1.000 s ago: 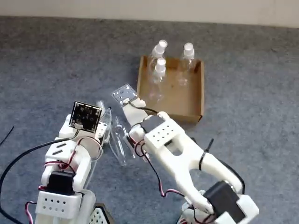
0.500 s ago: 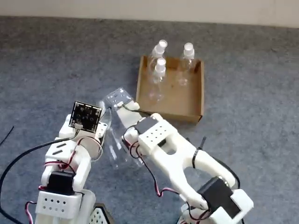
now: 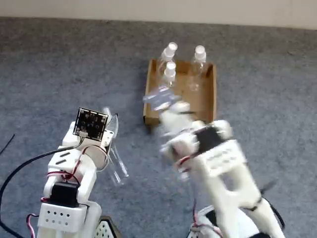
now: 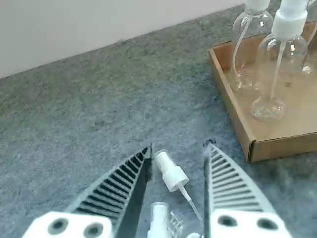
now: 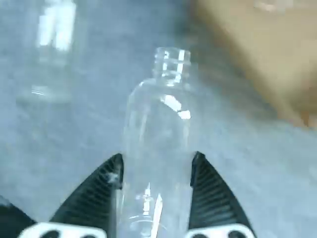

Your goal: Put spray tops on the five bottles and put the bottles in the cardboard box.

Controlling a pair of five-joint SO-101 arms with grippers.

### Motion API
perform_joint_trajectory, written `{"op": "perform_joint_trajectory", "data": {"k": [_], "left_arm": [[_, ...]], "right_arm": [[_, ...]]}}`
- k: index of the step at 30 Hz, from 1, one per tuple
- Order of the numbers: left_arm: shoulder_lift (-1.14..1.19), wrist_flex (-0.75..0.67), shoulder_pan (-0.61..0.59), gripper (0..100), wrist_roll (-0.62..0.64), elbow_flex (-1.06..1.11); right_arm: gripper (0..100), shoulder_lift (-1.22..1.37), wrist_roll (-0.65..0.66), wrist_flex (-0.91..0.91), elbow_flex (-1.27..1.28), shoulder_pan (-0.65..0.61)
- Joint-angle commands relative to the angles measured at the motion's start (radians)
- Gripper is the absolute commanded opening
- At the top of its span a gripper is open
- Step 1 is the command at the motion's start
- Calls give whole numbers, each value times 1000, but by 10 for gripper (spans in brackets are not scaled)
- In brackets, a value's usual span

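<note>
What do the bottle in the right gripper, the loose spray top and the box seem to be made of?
The bottle looks like clear glossy plastic, though glass can't be ruled out: what lies behind shows through it and highlights glint on its shoulder. The spray top seems to be opaque white plastic, smooth. The box looks like matte brown cardboard, with thin walls.

Indoor room, grey carpet (image 3: 54,64) and pale wall (image 3: 148,7).

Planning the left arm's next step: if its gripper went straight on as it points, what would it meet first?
Likely the loose spray top lying between the left gripper's open fingers, then the carpet; depth is unclear.
</note>
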Motion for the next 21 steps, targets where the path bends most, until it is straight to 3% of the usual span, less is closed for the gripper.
{"op": "perform_joint_trajectory", "data": {"k": [1, 5, 9, 13, 17, 21], "left_arm": [[-2, -21, -13, 155, -6, -8], [-2, -21, -13, 155, -6, -10], [-1, -21, -15, 155, -6, -7], [-1, -23, -15, 155, -6, 8], [-1, -20, -15, 155, -6, 10], [-1, -20, -15, 154, -6, 10]], "right_arm": [[4, -2, 201, 36, -127, 407], [4, 134, 347, -108, -156, 704], [4, 354, 379, -312, -160, 869], [4, 596, 377, -438, -186, 941], [13, 776, 377, -446, -305, 993], [123, 840, 377, -444, -378, 1023]]}}
